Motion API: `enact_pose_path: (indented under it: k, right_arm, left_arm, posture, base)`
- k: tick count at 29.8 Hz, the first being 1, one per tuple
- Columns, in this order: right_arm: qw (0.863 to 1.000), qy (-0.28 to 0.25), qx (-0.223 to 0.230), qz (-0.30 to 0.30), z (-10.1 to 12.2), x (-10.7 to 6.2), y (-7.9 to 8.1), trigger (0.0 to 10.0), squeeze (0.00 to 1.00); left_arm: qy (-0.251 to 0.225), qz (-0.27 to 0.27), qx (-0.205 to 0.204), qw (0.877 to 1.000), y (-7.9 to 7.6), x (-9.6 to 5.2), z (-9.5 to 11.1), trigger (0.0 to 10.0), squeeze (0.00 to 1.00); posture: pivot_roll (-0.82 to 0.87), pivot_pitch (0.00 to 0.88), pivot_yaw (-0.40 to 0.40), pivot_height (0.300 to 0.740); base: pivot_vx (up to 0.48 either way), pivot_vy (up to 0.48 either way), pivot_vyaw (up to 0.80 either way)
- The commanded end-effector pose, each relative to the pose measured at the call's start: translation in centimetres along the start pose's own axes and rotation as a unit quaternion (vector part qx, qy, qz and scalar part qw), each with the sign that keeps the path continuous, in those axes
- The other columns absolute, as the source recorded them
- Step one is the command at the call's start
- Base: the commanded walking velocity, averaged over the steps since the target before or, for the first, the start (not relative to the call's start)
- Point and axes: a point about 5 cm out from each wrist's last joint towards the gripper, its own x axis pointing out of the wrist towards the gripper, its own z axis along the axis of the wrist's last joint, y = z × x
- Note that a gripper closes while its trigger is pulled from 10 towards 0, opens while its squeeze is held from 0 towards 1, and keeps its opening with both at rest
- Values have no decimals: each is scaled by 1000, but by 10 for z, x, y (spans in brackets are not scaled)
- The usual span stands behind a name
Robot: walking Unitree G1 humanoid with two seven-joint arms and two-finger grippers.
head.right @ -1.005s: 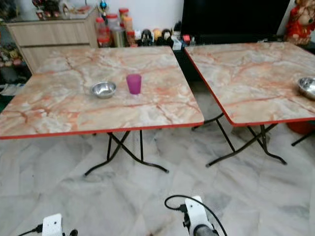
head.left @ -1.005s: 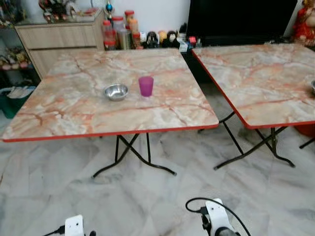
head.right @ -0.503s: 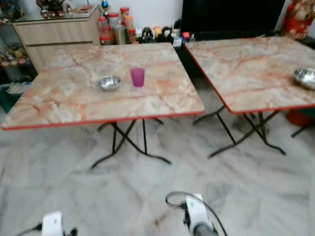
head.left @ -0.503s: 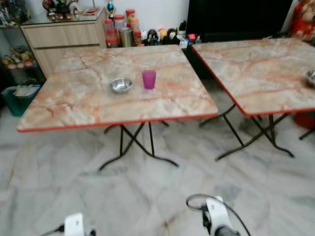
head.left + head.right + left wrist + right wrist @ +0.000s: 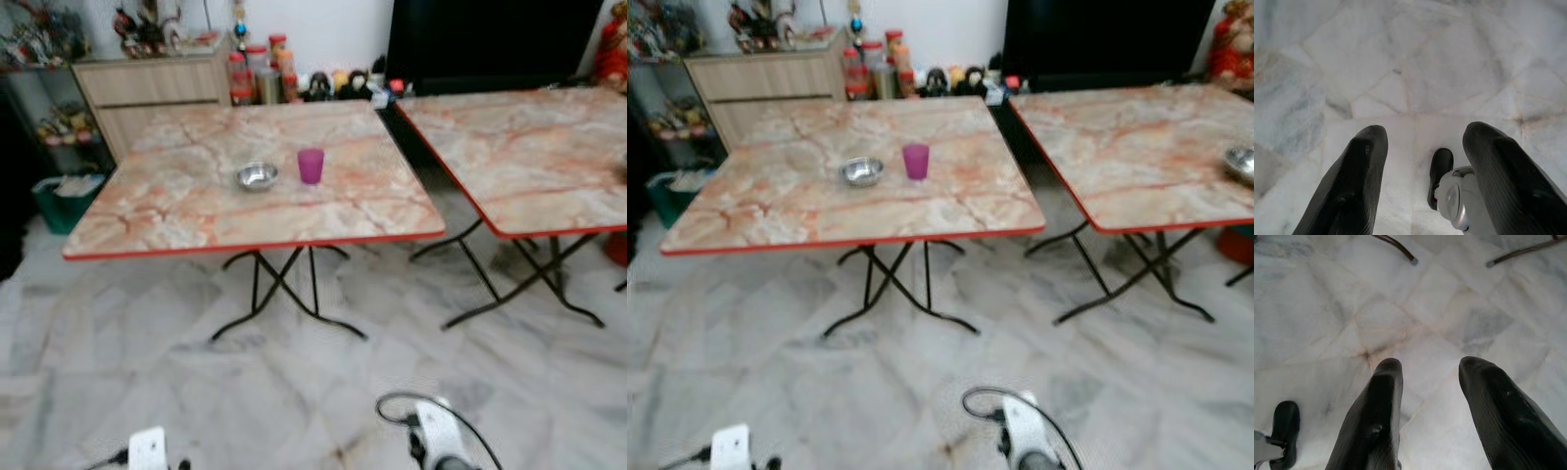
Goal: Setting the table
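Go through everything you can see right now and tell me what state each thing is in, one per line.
Purple cup: upright on the left table, beside the bowl.
Steel bowl: upright, nothing visible inside.
Second steel bowl: on the right table, at its far right edge.
Left table: unfolded, standing.
Right table: unfolded, standing.
Left gripper: jaws open, holding nothing, over the floor.
Right gripper: jaws open, holding nothing, over the floor.

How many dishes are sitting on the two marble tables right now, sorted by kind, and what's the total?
Steel bowls: 2, one on the left table beside the cup, one at the right table's far right edge
Purple cups: 1
Total: 3
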Motion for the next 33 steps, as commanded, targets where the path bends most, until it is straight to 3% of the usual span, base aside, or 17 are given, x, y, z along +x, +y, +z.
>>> enact_pose_path:
  k: [1,12,29,33]
  right_arm:
    - [1000,-11,5,9,7,1,8,10000,0]
    - [1000,-15,-5,5,8,1,6,10000,0]
    - [1000,-15,-2,7,7,1,4,10000,0]
    - [1000,-11,-4,10,5,1,4,10000,0]
  left_arm:
    - [1,3,18,1000,4,0,1,10000,0]
    - [-5,9,22,1000,4,1,6,10000,0]
    - [5,16,15,1000,3,-1,-3,10000,0]
    - [11,23,31,999,4,-1,-5,10000,0]
  posture:
    - [70,0,21,740]
    - [67,0,19,740]
    - [64,0,8,740]
    - [62,0,9,740]
  base:
    - [356,0,0]
    - [411,0,0]
    - [442,0,138]
    - [365,0,0]
